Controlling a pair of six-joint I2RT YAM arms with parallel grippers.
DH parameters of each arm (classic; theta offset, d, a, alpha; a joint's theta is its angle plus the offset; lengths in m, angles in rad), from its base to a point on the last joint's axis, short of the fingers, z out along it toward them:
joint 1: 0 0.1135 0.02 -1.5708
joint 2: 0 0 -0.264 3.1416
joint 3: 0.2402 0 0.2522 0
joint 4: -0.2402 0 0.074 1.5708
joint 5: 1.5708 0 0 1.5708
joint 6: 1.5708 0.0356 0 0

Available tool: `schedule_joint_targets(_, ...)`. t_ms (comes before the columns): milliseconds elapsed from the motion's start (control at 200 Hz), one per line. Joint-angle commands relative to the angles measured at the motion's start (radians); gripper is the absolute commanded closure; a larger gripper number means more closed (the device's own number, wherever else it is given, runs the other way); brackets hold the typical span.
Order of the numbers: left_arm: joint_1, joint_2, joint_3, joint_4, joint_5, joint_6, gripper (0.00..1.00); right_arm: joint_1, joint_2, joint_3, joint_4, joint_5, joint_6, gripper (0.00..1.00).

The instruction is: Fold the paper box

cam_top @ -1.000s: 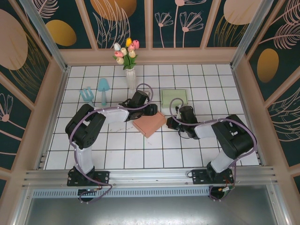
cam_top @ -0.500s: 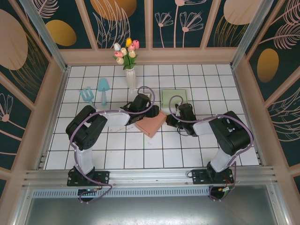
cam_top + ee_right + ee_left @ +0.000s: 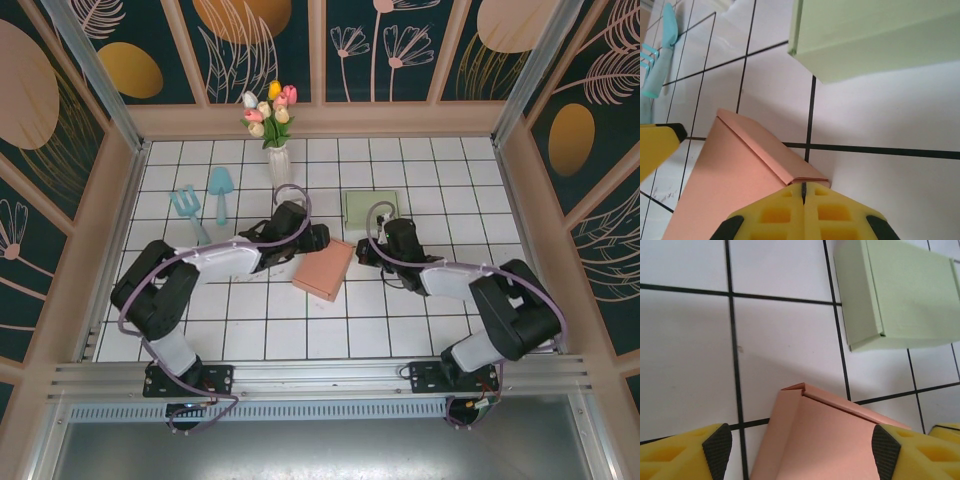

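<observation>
Both arms reach out low over the white-tiled worktop (image 3: 250,320), elbows bent and wrists turned in toward each other. The left fingers (image 3: 317,238) (image 3: 717,445) stand apart, straddling one end of the pink paper box (image 3: 323,268) (image 3: 825,440) without clamping it. A strip of tile shows between one pad and the box. The other pad sits right at the box's edge, and whether it touches cannot be told. The right fingers (image 3: 368,250) (image 3: 790,210) are pressed together, their tips at the box's (image 3: 730,180) opposite corner. The box lies flat and closed between the two sets of fingers, skewed to the tile lines. A folded flap runs along its far edge, leaving a thin seam. Beyond both sets of fingertips lies a green box (image 3: 371,209) (image 3: 900,300) (image 3: 875,30), apart from the pink one.
</observation>
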Motion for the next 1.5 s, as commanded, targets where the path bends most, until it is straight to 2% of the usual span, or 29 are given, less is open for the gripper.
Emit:
schedule_joint_targets(0,-0.001,-0.079,-0.042,-0.063,-0.028,-0.019,0.24,0.006,-0.077,-0.045,-0.109,0.028,-0.032,1.00)
schedule_joint_targets(70,-0.001,-0.121,-0.101,-0.045,-0.016,-0.028,0.25,0.024,-0.137,-0.102,-0.095,0.018,-0.014,1.00)
schedule_joint_targets(330,-0.002,-0.274,-0.334,0.076,0.056,-0.089,0.28,0.247,-0.290,-0.297,0.000,0.103,0.087,1.00)
schedule_joint_targets(485,-0.002,-0.286,-0.382,0.117,0.087,-0.097,0.28,0.341,-0.291,-0.362,0.108,0.145,0.145,1.00)
schedule_joint_targets(641,-0.004,-0.264,-0.393,0.185,0.146,-0.124,0.28,0.399,-0.233,-0.330,0.152,0.161,0.161,1.00)
schedule_joint_targets(971,-0.020,-0.247,-0.408,0.202,0.143,-0.153,0.28,0.419,-0.105,-0.266,0.218,0.138,0.167,1.00)
schedule_joint_targets(1231,-0.080,-0.214,-0.424,0.255,0.135,-0.192,0.28,0.434,-0.017,-0.211,0.260,0.128,0.168,1.00)
schedule_joint_targets(1496,-0.146,-0.194,-0.457,0.386,0.148,-0.291,0.30,0.461,0.071,-0.204,0.473,0.087,0.220,1.00)
